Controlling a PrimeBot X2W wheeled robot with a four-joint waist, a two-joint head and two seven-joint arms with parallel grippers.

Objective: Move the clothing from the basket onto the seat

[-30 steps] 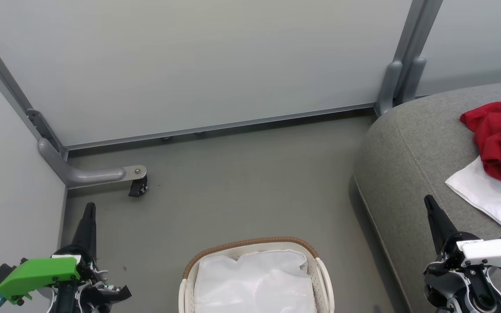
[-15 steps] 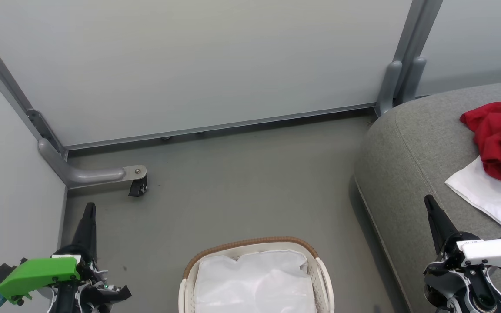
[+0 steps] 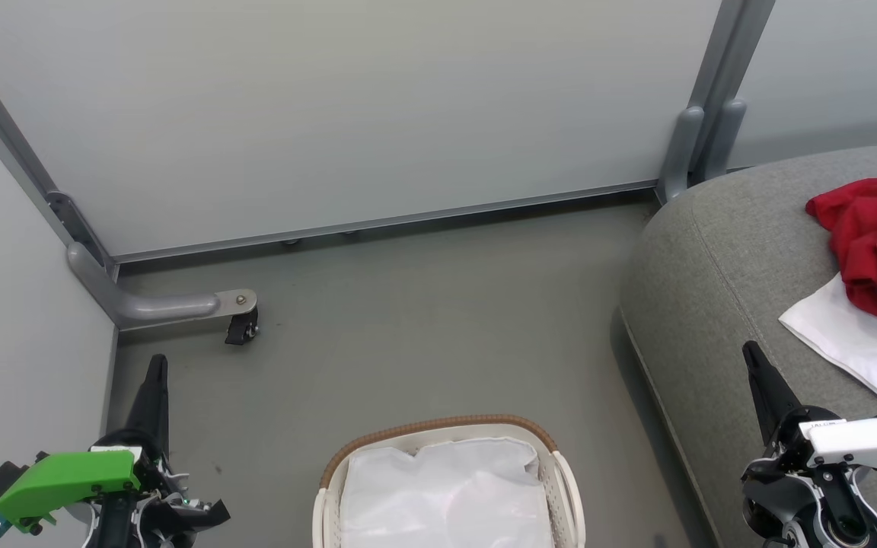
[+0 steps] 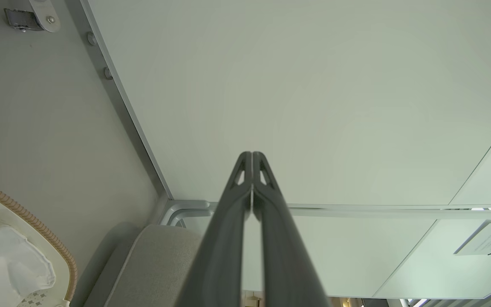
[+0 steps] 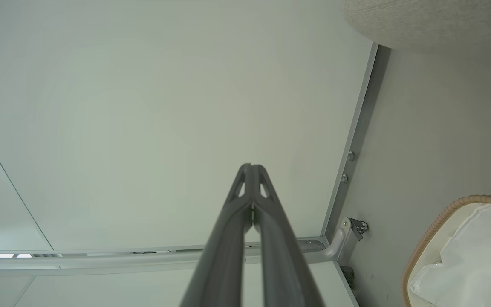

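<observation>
— While both arms hang low at the bottom of the head view, what's the biggest thing ahead of you?

— Pale wall panels [image 3: 347, 114], meeting in a corner on my left, with a grey floor [image 3: 408, 335] running along their foot. On my right the grey seat [image 3: 720, 304] bulges in, its rounded edge and stitched seam turned towards the floor.

— And the basket?

— I see the basket [image 3: 438, 423] on the floor at the bottom middle, near the seat's rounded edge but apart from it, partly cut off by the frame. Its brown woven rim curves across the far side, and a glossy white liner sheet [image 3: 446, 495] lies crumpled inside.

— What lies on the seat?

— Towards its right side, well back from the rounded edge, a red garment [image 3: 876, 243] lies bunched, and its near part overlaps a white cloth [image 3: 849, 342] spread flat beside it.

— Claws?

— My left claw [image 3: 155, 365] points up over the floor by the left wall. In the left wrist view, its fingers [image 4: 228, 221] are pressed together on nothing. My right claw [image 3: 751, 352] stands over the seat, near the white cloth but not touching it, likewise closed and empty in the right wrist view.

— Anything smaller?

— One black caster [image 3: 240, 329] under a grey metal foot [image 3: 157, 306] at the left wall's base.
</observation>
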